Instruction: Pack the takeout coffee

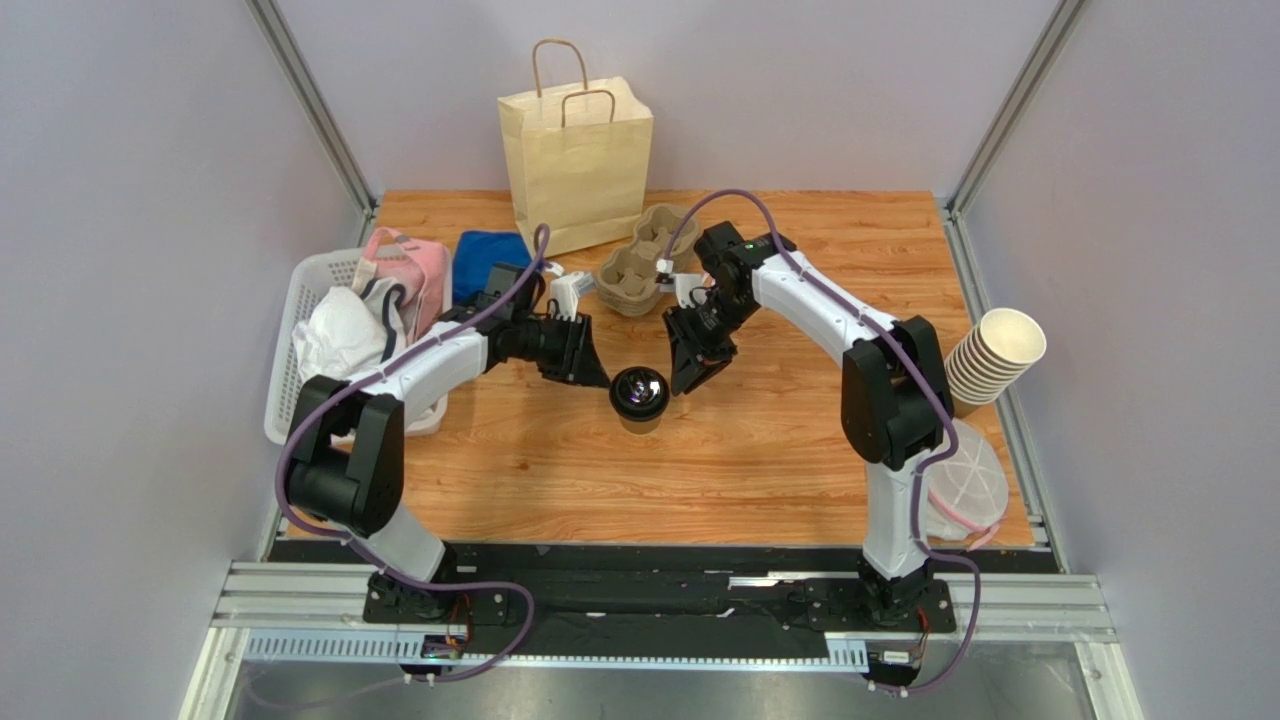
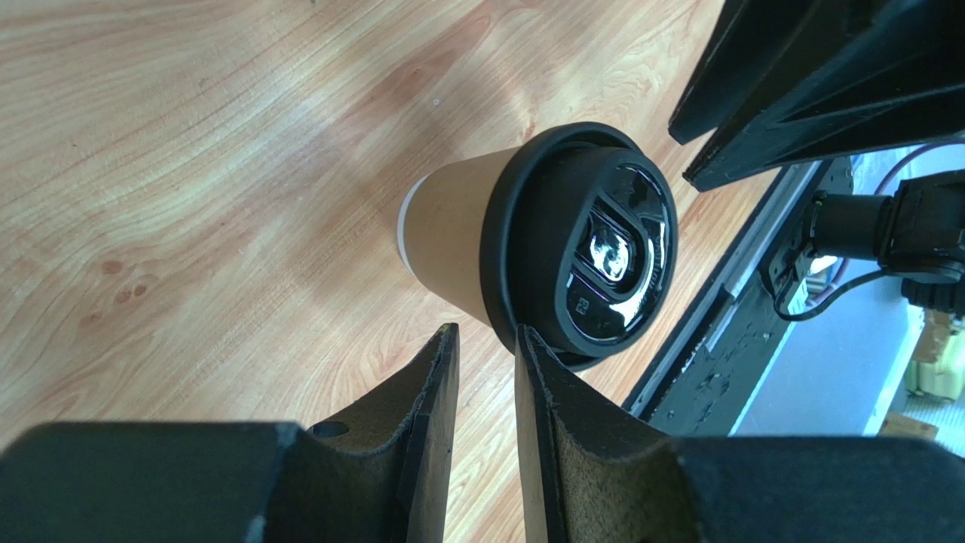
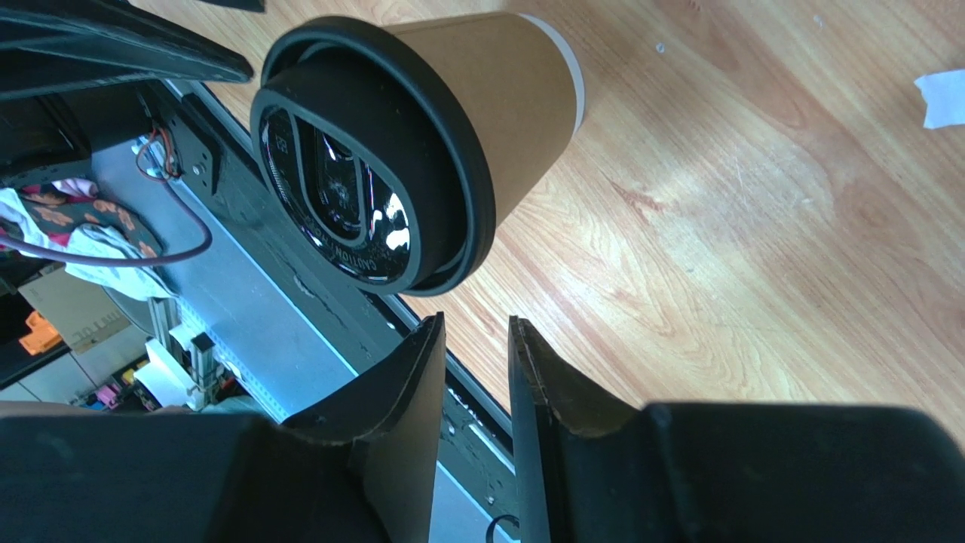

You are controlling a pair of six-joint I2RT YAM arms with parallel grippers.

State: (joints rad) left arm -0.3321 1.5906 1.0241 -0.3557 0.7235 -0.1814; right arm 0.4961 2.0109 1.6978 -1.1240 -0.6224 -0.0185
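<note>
As it stands upright, one takeout coffee [image 1: 639, 395], one paper bag [image 1: 579, 158]

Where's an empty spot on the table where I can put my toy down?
The table has bare wood in front of the takeout coffee, along the near edge, and at the back right, between the cup carrier and the stack of cups. It's crowded at the back left: basket, blue cloth and paper bag.

Wooden table [image 1: 781, 450], takeout coffee [image 1: 640, 398], paper bag [image 1: 577, 165], cup carrier [image 1: 639, 270], white basket [image 1: 289, 375], blue cloth [image 1: 484, 255]
</note>
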